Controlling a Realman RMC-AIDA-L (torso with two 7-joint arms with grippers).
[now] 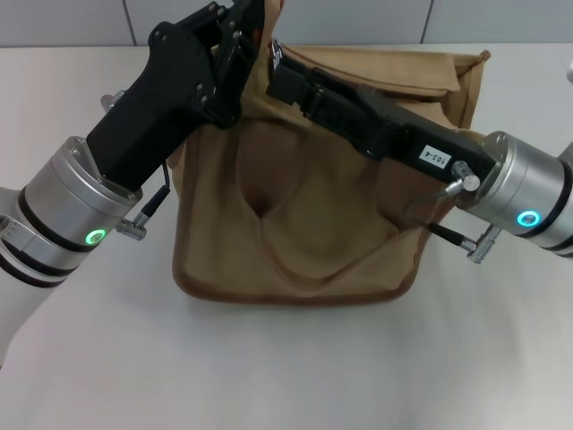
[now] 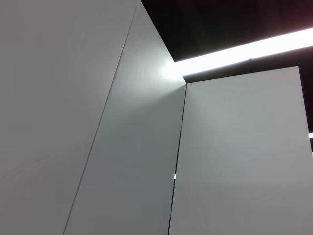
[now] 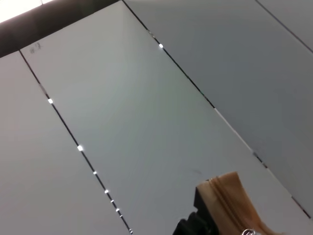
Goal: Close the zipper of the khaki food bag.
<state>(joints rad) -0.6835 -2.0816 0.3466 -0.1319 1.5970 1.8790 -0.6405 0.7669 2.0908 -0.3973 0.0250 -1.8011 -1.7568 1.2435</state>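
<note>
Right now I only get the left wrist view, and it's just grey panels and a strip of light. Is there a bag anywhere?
Observer: Yes. In the head view the khaki food bag stands on the white table, and the left gripper and the right gripper meet over its far top edge.
Operator: Can anyone see the zipper itself?
Observer: Only the right wrist view. A short stretch of the zipper shows there, with wall panels behind it. The head view has the arms in front of it.
</note>
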